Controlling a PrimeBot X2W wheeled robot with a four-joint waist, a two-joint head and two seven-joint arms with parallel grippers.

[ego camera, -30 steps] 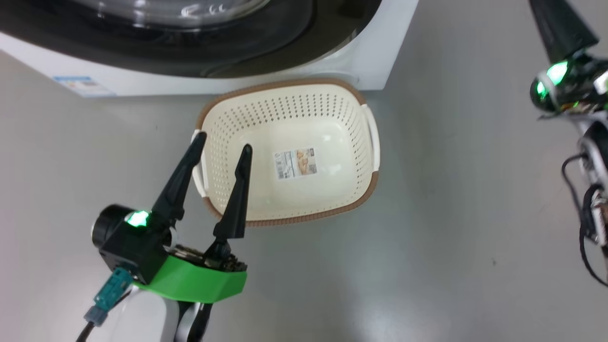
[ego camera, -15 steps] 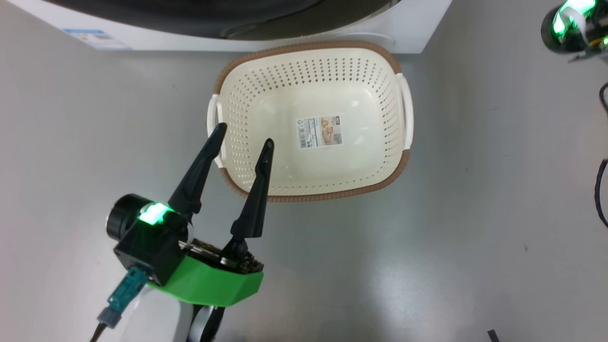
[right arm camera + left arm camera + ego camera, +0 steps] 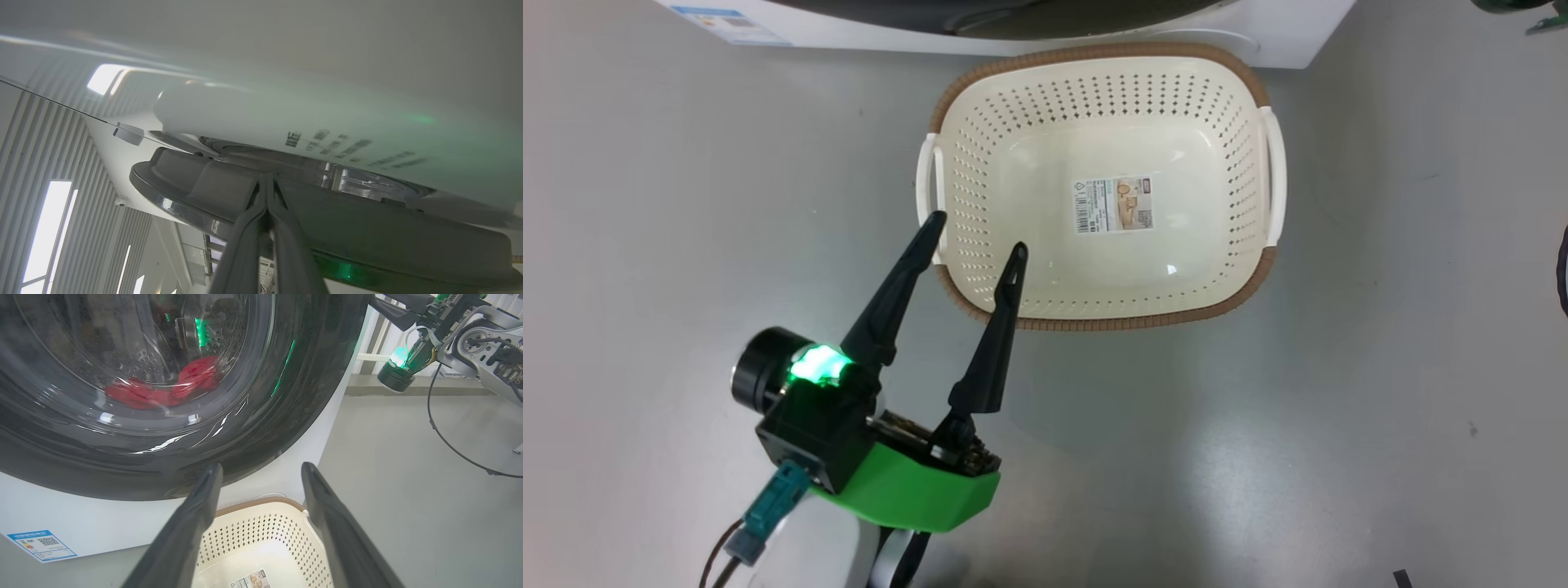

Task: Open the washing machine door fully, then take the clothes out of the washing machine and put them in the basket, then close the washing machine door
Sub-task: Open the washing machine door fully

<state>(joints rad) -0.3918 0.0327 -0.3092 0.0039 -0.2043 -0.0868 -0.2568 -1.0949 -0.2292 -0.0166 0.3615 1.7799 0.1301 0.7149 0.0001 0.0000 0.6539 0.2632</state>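
Note:
The cream basket (image 3: 1094, 314) stands empty on the floor, right in front of the white washing machine (image 3: 102, 522). My left gripper (image 3: 974, 235) hovers open over the basket's near left corner, nothing between its fingers (image 3: 192, 531). Red clothes (image 3: 196, 375) lie in the drum, behind the glass of the washing machine door (image 3: 261, 416). My right gripper (image 3: 267, 179) is shut, its tips against the door's grey edge (image 3: 196, 183) beside the machine's white front (image 3: 286, 118). There the door looks slightly ajar.
Grey floor (image 3: 1380, 367) stretches to the right of the basket and the machine. A blue label (image 3: 41, 545) sits low on the machine's front. My right wrist with its green light (image 3: 402, 361) and a loose cable (image 3: 449, 445) hang near the door's upper right.
The head camera has swung: the basket sits higher and further right in the picture, and the door and my right gripper have slid off the top. My left gripper stays open.

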